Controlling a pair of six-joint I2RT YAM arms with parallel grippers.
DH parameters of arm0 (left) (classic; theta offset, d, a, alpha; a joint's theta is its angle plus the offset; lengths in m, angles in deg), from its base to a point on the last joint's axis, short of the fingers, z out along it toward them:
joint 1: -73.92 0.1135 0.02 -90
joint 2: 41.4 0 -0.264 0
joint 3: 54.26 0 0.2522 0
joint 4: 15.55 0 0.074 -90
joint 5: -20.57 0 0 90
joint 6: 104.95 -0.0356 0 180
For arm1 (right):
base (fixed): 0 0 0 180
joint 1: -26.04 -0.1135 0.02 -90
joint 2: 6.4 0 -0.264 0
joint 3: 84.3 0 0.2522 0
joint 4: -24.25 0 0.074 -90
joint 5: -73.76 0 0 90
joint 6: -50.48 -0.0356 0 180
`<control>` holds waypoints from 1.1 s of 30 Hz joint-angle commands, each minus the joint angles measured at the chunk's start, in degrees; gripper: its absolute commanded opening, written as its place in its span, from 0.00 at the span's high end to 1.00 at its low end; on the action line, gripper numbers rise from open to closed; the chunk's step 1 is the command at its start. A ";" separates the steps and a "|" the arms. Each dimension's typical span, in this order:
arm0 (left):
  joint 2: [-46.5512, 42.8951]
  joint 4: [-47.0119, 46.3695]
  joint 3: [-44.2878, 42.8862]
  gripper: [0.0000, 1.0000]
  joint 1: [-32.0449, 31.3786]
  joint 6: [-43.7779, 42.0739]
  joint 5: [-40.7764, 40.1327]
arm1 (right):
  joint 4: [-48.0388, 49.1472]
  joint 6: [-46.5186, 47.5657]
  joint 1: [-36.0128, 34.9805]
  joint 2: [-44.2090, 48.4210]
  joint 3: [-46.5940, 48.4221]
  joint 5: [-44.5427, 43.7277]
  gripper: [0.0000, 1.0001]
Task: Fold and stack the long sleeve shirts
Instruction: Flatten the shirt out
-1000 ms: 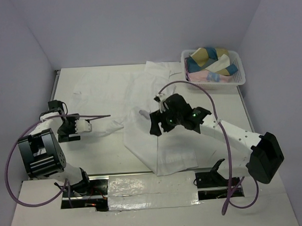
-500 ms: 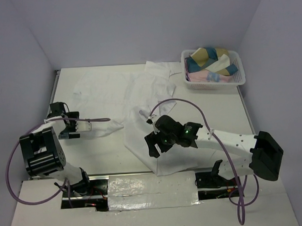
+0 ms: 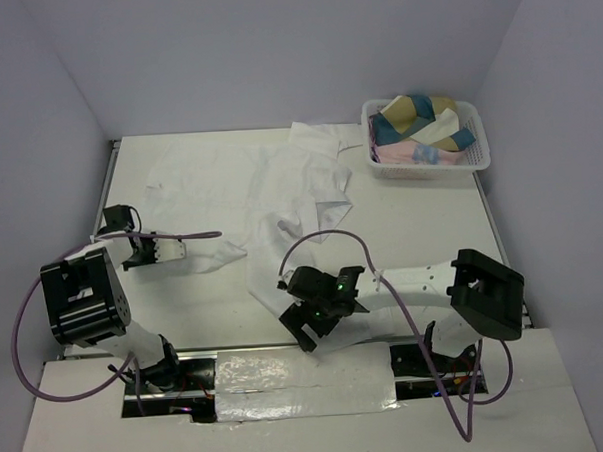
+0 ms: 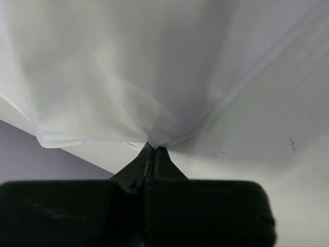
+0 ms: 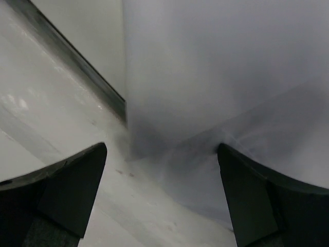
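On the pale flat table (image 3: 437, 230), the plain white long sleeve shirt of thin soft cloth (image 3: 270, 187) takes up the most room. It starts just beside the left wall of the white plastic lattice basket (image 3: 481, 143) and spreads leftward and toward the arm bases. Its body seems to run slantwise away from the basket to a hem at the near table edge, and one sleeve reaches farther left. Folded blue, tan and pink cloths (image 3: 417, 116) fill the basket. The left gripper (image 3: 172, 250), far to the left of the basket, is clenched on a pinch of that sleeve; in its wrist view the black fingertips (image 4: 146, 159) meet, with the cloth fanning out from them. The right gripper (image 3: 304, 331) sits left of the basket and much nearer the bases, over the shirt's near hem corner. Its black fingers (image 5: 72, 190) are spread wide and hold nothing, and the cloth edge lies ahead of and between them. We judge this arm the nearer one for taking the hem. The white folds merge, so we cannot tell whether this is one shirt or several, nor whether the pinched part is the cuff. The right arm hides part of the hem.
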 commanded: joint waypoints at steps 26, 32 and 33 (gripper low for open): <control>-9.35 35.32 -17.64 1.00 5.32 10.24 10.55 | -11.05 -6.12 4.34 39.58 16.58 6.18 1.00; -10.06 49.37 -24.15 1.00 5.41 11.38 14.77 | -13.33 -16.56 4.25 50.46 11.13 10.05 1.00; -10.23 50.97 -24.41 1.00 5.41 11.46 15.56 | -13.85 -17.37 4.16 51.88 10.95 9.26 1.00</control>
